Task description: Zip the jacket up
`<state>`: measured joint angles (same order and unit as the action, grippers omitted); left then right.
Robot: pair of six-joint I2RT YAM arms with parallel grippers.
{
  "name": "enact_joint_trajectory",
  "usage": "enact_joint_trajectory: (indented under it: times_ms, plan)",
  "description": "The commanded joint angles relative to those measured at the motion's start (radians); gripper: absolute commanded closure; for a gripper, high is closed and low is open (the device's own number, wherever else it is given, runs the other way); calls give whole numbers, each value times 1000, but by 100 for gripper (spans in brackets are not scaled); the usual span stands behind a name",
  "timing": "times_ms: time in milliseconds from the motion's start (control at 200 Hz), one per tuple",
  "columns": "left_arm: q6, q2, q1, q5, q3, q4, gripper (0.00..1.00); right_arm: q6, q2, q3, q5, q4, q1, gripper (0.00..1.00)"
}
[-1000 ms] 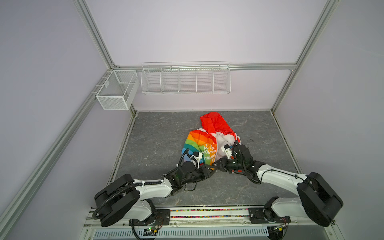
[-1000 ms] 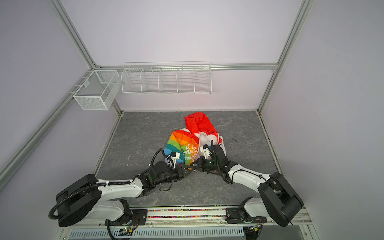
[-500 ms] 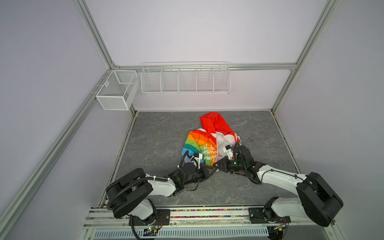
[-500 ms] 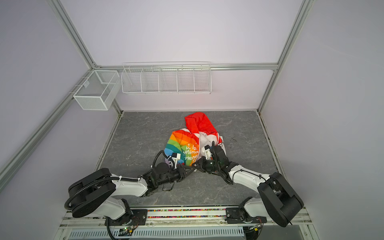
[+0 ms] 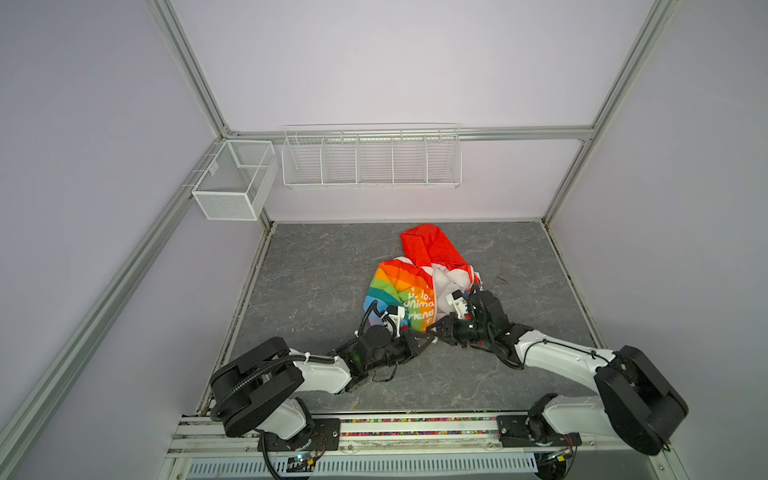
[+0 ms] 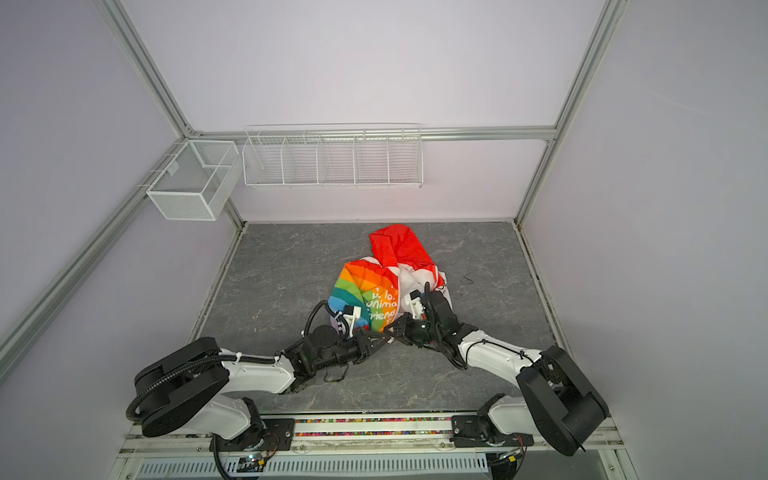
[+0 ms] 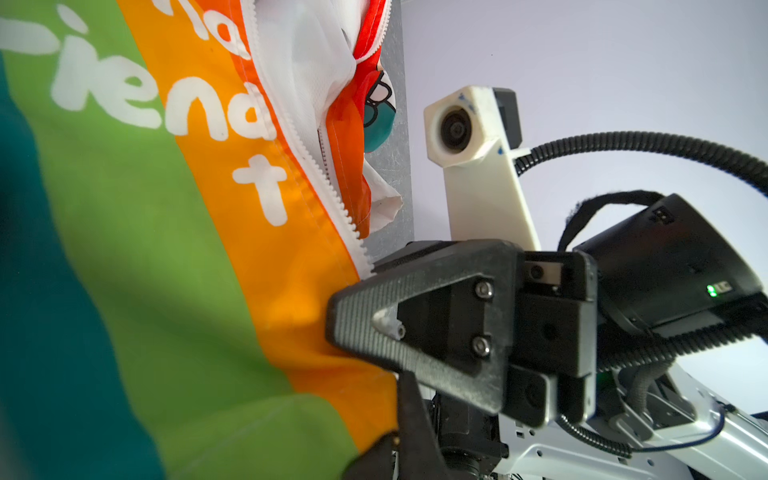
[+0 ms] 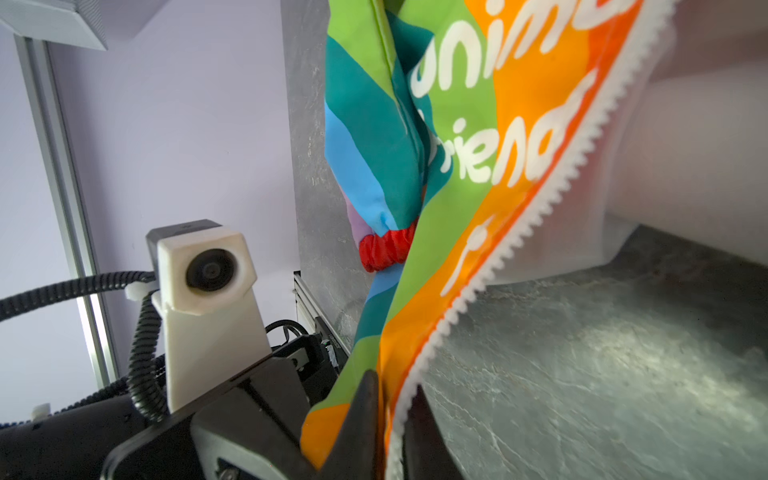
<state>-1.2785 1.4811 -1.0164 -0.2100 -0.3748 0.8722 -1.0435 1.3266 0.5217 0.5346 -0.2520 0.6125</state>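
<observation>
Both top views: arms are reaching low across the desk point(image 5: 311, 270), left fingers point(image 5: 422, 343) clamping the six-o'clock hem of the jacket point(image 5: 397, 286), right fingers slightly open around it.

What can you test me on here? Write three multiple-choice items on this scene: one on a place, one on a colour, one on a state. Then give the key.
1. Where does the red hood of the rainbow-striped and white child's jacket point?
A. Toward the white wire rack on the back wall
B. Toward the robot's bases
C. Into a mesh basket

2. What colour are the jacket's zipper teeth?
A. Black
B. White
C. Yellow

3. How is the zipper?
A. Closed up to the collar
B. Open, the rainbow half's teeth bare
C. Hidden under the hood

Key:
1 A: in both top views the hood lies at the jacket's far end.
2 B: both wrist views show white teeth.
3 B: in the right wrist view that row of teeth meets no other row.
</observation>
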Motion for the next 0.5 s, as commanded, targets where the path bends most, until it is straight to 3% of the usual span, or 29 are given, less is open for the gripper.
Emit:
enact_joint_trajectory:
  times_ms: [0, 235, 375, 420, 500]
  plan:
    - [11, -2, -16, -16, -8, -7, 100, -10, 5, 19, 38, -46, 6, 79]
    - [13, -6, -23, -16, -9, -4, 100, -15, 26, 32, 40, -57, 5, 77]
    - [16, -13, -23, -15, -12, -8, 100, -21, 42, 35, 56, -85, 4, 93]
    - [17, -16, -22, -16, -15, -11, 100, -20, 43, 34, 57, -86, 5, 94]
    - [17, -23, -22, -11, -13, -23, 86, -18, 41, 31, 59, -86, 5, 94]
